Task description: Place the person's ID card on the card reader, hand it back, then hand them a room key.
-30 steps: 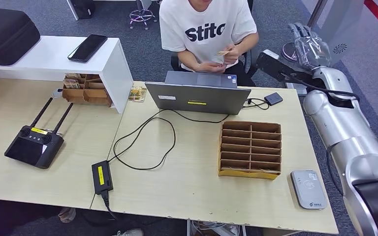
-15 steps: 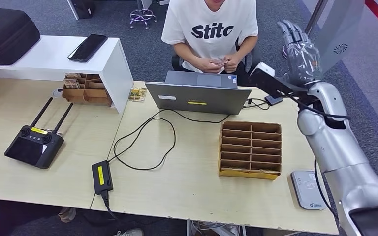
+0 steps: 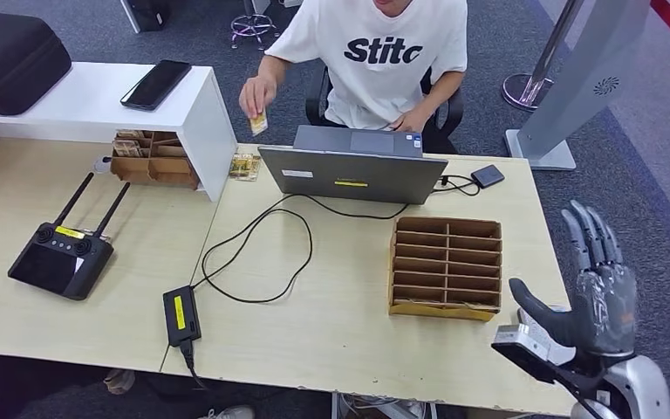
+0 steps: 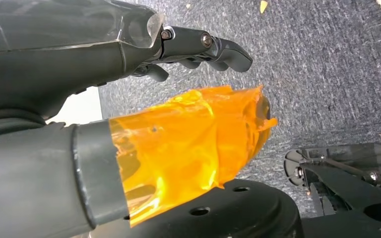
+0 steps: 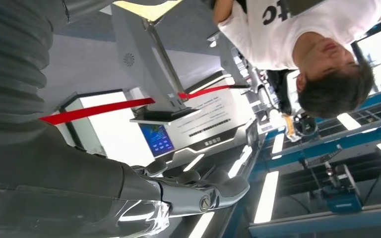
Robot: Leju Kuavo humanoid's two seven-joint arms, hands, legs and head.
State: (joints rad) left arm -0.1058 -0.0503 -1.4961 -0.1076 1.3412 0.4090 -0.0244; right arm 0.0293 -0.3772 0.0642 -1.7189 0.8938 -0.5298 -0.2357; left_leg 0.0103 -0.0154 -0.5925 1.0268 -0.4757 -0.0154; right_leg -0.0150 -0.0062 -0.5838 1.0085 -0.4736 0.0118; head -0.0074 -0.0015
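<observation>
Bright, even light falls from above on the pale wooden tabletop (image 3: pixel 331 340), leaving only soft shadows. Overhead white strip lights (image 5: pixel 268 196) flare in the right wrist view. Close by, the translucent orange film-wrapped thumb (image 4: pixel 188 148) looks soft and glossy.

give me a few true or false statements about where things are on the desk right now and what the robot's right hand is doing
1. The robot's right hand holds a card. False: it holds nothing, its fingers spread apart.
2. The person's hand holds a small card up beyond the desk's far edge. True.
3. The laptop lies closed. False: it stands open, facing the person.
4. The black phone lies on the white shelf. True.
5. The cardboard organizer stands left of the remote controller. False: it stands to its right.
</observation>
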